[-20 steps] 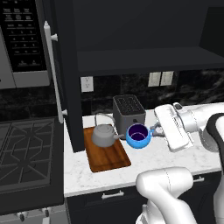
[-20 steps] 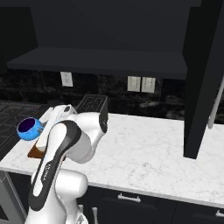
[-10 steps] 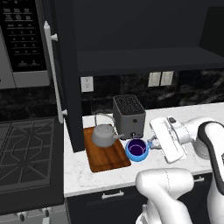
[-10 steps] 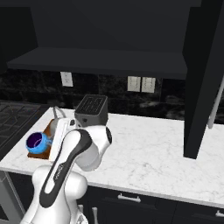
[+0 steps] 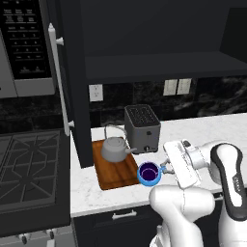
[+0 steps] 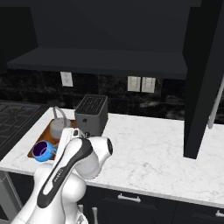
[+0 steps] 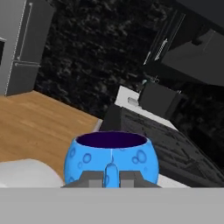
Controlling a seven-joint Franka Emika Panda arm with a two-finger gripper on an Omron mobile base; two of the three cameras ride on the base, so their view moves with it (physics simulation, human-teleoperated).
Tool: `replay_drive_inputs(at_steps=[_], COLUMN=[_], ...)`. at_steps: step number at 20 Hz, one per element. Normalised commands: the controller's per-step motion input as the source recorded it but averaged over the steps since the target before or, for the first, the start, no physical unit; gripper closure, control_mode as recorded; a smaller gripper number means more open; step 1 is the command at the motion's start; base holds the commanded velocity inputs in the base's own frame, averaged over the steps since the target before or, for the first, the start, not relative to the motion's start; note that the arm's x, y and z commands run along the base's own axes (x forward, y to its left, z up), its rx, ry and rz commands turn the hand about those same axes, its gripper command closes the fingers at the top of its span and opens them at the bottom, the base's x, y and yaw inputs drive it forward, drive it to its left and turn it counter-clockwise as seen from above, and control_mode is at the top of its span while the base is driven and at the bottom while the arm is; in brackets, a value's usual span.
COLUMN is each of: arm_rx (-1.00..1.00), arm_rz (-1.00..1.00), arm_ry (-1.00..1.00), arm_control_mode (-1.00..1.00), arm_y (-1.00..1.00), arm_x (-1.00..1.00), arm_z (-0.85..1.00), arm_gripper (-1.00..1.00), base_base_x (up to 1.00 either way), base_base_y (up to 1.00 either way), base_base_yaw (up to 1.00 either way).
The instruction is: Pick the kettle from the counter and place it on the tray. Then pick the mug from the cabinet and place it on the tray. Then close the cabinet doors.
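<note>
Mug [image 5: 148, 173]: bright blue with faint bubble spotting, dark purple interior. Kettle [image 5: 114, 149]: plain grey metal. Tray [image 5: 112, 170]: reddish-brown wood grain. Worktop [image 6: 148, 157]: white, faint grey veining. Toaster [image 5: 142, 128]: dark grey. Cabinet [image 5: 144, 43]: navy-black; door handle [image 5: 60, 82] light grey.

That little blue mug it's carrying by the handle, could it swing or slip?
Probably stiff: the small bright blue mug keeps its round shape. The pincer pinches only the thin side handle, so it might pivot or slip if jolted. It looks light and sits tilted, over the edge of the reddish-brown wooden tray.
</note>
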Motion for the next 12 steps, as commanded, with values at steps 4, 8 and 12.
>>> replay_drive_inputs(at_steps=[4, 8, 12], arm_rx=[0.02, 0.02, 0.04], arm_rz=[-0.06, -0.05, -0.01], arm_ry=[0.0, 0.0, 0.0], arm_control_mode=[-1.0, -1.0, -1.0], arm_y=[0.03, 0.09, 0.16], arm_x=[0.25, 0.31, 0.38], arm_z=[-0.25, -0.24, -0.37], arm_gripper=[1.0, 1.0, 1.0], base_base_x=[0.0, 0.0, 0.0], base_base_y=[0.0, 0.0, 0.0], base_base_yaw=[0.0, 0.0, 0.0])
